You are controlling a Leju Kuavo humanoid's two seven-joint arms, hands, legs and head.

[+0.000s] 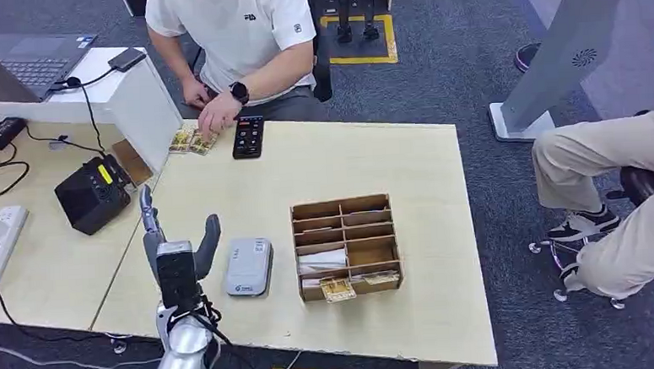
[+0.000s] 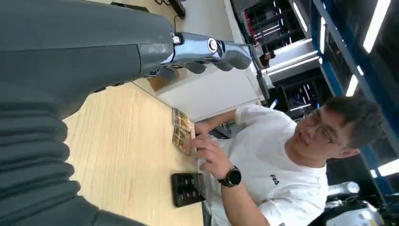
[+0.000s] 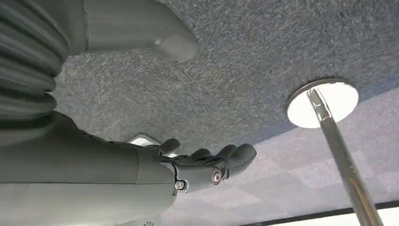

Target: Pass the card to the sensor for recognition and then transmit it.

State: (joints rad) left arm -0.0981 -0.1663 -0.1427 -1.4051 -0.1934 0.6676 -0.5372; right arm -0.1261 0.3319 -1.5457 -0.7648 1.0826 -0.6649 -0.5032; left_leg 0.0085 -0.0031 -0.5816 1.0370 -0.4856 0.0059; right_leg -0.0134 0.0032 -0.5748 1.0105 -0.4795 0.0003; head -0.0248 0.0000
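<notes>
Grey carpet surrounds the wooden bench (image 1: 373, 165), where the left hand (image 1: 175, 258) stands upright with fingers (image 2: 207, 47) spread wide, holding nothing, beside the grey sensor (image 1: 248, 266). Cards (image 1: 189, 139) lie under a person's hand (image 1: 217, 114) at the far edge. The right hand (image 3: 202, 165) hangs over carpet, seemingly loose and empty.

My head view looks down on the tabletop (image 1: 348, 162); the left wrist shares it; the right wrist apparently faces carpet (image 3: 263, 42).
</notes>
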